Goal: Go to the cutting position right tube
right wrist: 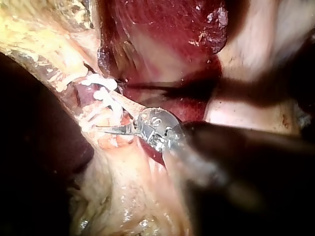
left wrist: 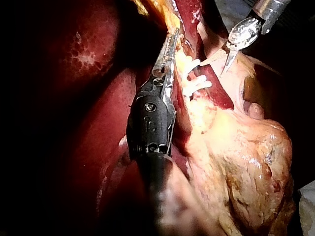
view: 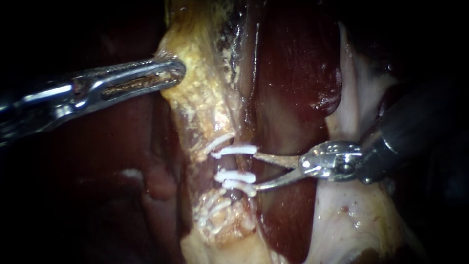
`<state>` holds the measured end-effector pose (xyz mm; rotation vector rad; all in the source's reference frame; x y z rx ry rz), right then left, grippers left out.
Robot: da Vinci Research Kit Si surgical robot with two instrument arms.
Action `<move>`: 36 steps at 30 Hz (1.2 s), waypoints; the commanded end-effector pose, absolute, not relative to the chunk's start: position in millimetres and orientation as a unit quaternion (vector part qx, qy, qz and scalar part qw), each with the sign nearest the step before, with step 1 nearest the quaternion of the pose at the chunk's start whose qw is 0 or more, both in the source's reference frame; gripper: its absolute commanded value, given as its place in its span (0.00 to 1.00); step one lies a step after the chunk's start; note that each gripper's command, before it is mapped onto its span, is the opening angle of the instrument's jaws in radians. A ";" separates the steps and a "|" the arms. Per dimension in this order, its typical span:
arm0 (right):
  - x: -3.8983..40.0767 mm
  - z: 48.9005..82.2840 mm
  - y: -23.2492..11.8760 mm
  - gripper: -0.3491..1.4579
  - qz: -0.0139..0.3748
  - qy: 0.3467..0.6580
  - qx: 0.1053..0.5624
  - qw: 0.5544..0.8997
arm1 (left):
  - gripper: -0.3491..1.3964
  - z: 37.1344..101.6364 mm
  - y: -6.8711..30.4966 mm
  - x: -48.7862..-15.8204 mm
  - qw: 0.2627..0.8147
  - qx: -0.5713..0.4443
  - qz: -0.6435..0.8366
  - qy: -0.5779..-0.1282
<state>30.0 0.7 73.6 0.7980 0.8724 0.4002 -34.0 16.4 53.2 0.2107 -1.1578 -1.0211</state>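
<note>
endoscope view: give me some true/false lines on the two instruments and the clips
1. The right instrument has its blades open. True.
2. The white clips lie far from those blades. False: they sit across the tube, and the blade tips reach right up to their ends.
3. The left instrument has its pincer shut on the yellow tissue. True.
4. Only one clip shows. False: at least three white clips show, one above the gap between the blades and two below it.
</note>
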 end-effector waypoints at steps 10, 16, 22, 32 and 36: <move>29.7 74.1 1.0 0.88 0.210 0.398 0.385 0.806 | 0.00 52.9 16.4 -33.6 0.710 0.090 -0.463 -0.522; 30.3 75.6 1.1 0.88 0.216 0.393 0.392 0.803 | 0.00 52.4 16.4 -33.4 0.708 0.089 -0.465 -0.523; 31.2 76.2 0.8 0.87 0.215 0.388 0.405 0.799 | 0.00 51.9 16.2 -33.3 0.710 0.086 -0.465 -0.522; 32.1 77.6 0.6 0.86 0.217 0.386 0.410 0.797 | 0.00 51.8 16.1 -33.2 0.709 0.085 -0.466 -0.523; 32.8 78.1 0.8 0.85 0.218 0.390 0.411 0.795 | 0.00 51.8 16.1 -33.1 0.709 0.085 -0.466 -0.523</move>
